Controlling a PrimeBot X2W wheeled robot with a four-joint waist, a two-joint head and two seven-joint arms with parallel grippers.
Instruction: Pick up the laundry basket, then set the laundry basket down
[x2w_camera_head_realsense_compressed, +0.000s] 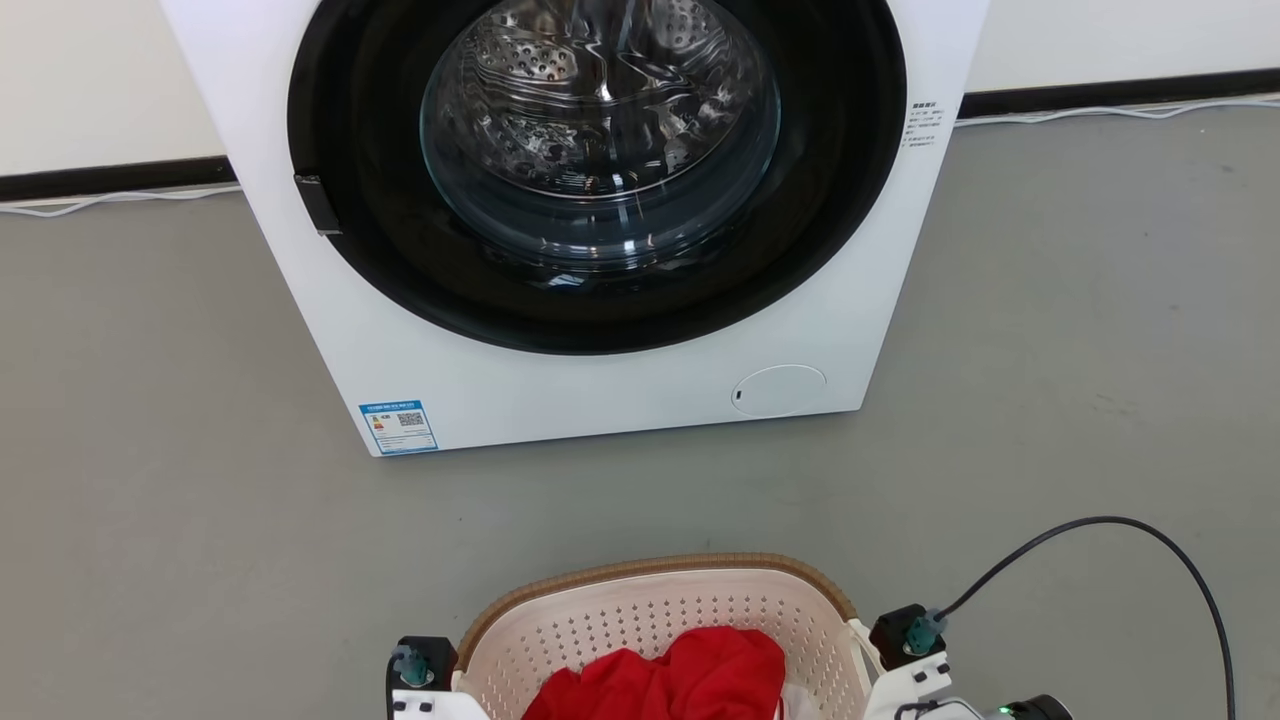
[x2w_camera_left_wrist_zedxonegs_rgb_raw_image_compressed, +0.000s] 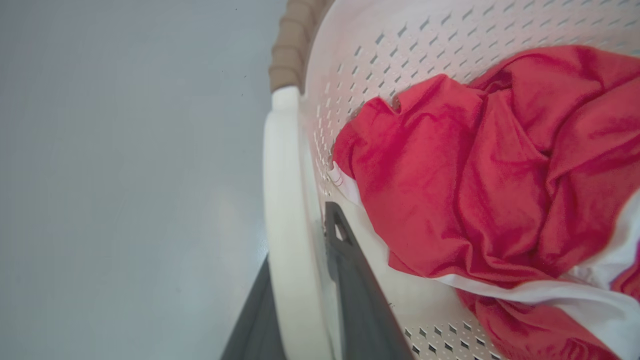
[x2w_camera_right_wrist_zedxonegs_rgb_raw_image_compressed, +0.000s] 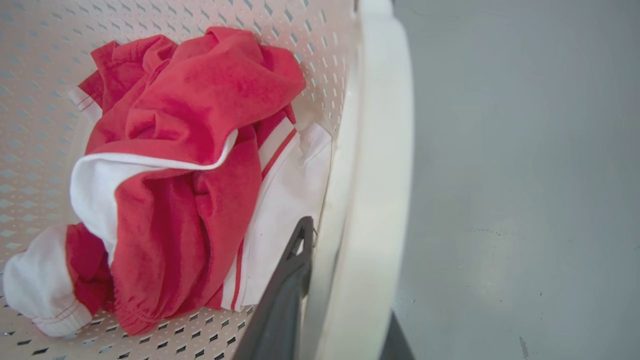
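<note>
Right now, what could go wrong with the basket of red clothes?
The left pincer and right pincer each pinch only a white handle of the laundry basket, so it might slip. If one side rises faster, the red clothes could spill. The washer stands close ahead, so it could bump.

— Bright, even light; hardly a shadow on the grey floor (x2w_camera_head_realsense_compressed: 1080, 330).
— Glare streaks the washer's door glass (x2w_camera_head_realsense_compressed: 600, 140), though.
— In the wrist views, the white handle (x2w_camera_left_wrist_zedxonegs_rgb_raw_image_compressed: 287, 225) of the laundry basket (x2w_camera_left_wrist_zedxonegs_rgb_raw_image_compressed: 400, 45) blurs, and edges bend.
</note>
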